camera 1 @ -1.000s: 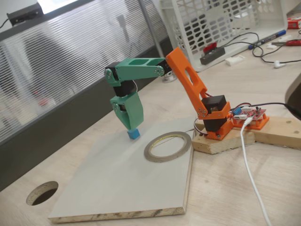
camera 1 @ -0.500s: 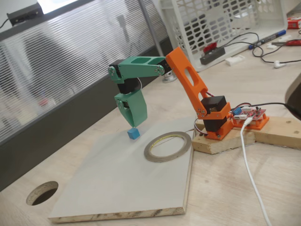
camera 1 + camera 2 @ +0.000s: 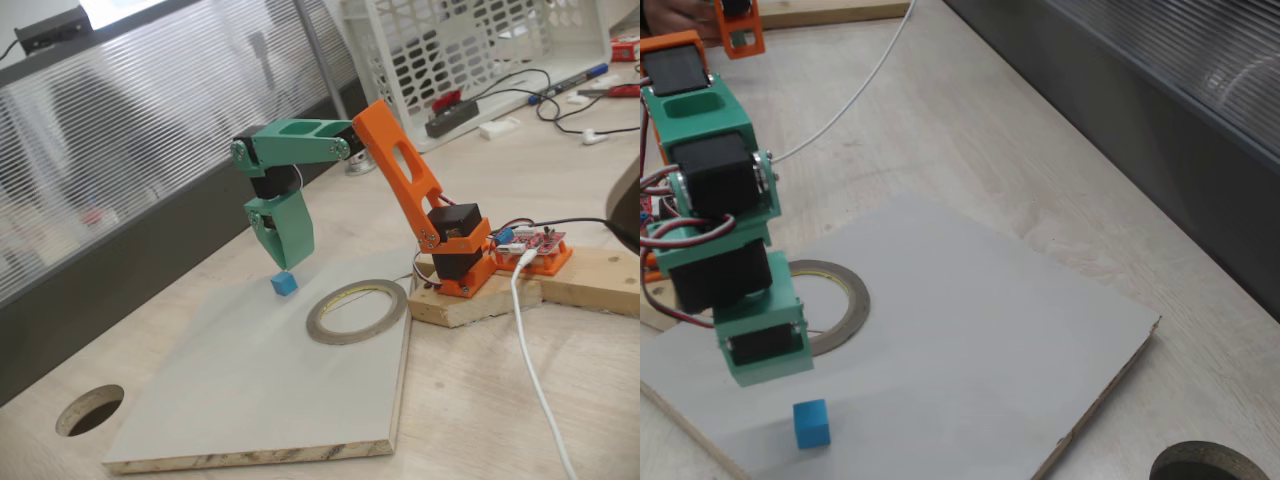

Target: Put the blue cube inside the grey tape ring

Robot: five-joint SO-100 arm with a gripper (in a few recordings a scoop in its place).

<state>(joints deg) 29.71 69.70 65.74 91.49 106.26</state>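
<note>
I see the blue cube [image 3: 284, 284] resting on the grey board [image 3: 250, 390], just beside the grey tape ring [image 3: 356, 311]. My gripper [image 3: 287, 264] hangs right above it, holding nothing; it is almost shut.

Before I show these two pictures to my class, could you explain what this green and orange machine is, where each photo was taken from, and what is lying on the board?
It is a small robot arm, orange at the base and green toward the tip, bolted to a wooden block. Its tip ends in a gripper with two fingers for picking things up.

One fixed camera looks from the side across the desk; the other looks down from above, close behind the arm.

On the grey board lie a small blue cube and a flat grey tape ring. The cube sits on the board outside the ring, just below the gripper. Nothing is held. The fingers are almost shut. A round hole is cut in the desk nearby.
</note>
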